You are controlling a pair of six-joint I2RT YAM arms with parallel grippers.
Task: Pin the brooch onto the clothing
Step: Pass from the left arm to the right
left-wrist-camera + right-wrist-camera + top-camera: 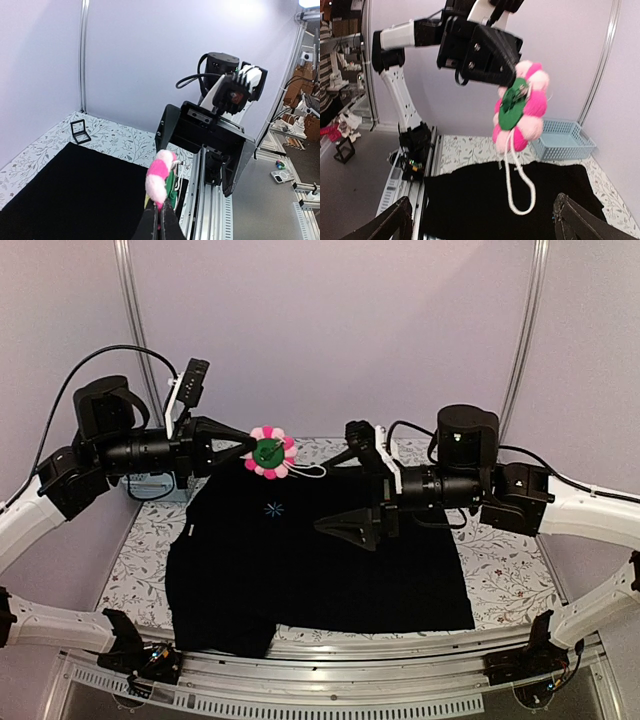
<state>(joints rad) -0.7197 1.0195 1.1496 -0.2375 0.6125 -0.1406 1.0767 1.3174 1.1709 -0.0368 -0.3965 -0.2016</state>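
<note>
Pink and white fluffy petals ring the brooch (270,452) around a green felt centre, and a white cord loop dangles below it. The left gripper (243,446) is clamped on its edge, holding it in the air above the far edge of the black shirt (320,580). The shirt lies spread on the floral-patterned surface (510,575), with its light-blue star emblem (274,509) just below the brooch. The right gripper (482,222) hangs over the shirt with jaws wide, holding nothing. A blue basket (562,138) and a small black stand (80,131) sit nearby.

A robotics lab cell — pale purple panel walls (330,330), aluminium frame posts (127,300), cluttered equipment shelves (302,112) beyond.
</note>
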